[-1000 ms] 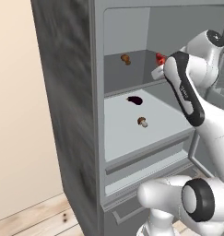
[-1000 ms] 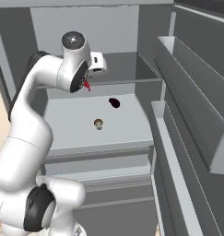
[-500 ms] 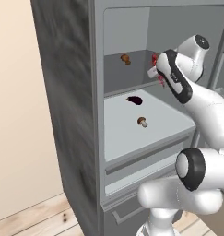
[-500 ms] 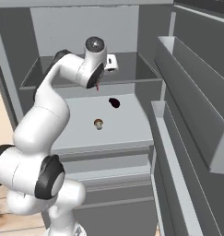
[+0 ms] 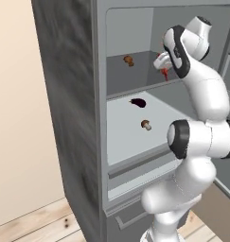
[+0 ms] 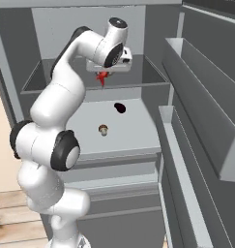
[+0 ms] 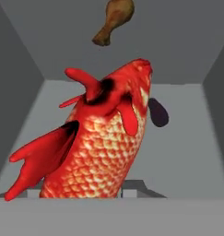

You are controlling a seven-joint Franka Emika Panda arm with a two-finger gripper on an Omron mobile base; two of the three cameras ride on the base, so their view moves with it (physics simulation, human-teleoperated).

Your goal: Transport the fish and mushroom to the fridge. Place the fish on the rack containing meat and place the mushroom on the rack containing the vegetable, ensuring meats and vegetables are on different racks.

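While the gripper (image 6: 103, 76) hangs over the front edge of the darker upper rack (image 5: 135, 75) of the fridge (image 5: 69, 94), the red fish (image 7: 99, 147) sits between its jaws; whether they grip it or are already parted cannot be told. The drumstick (image 5: 128, 60) lies near the middle of the back of this rack. A good release would need the fish low and well inside the edge, so it does not slide off. On the white lower rack (image 6: 133, 131), the eggplant (image 6: 120, 107) lies toward the back and the mushroom (image 6: 103, 129) nearer the front edge.
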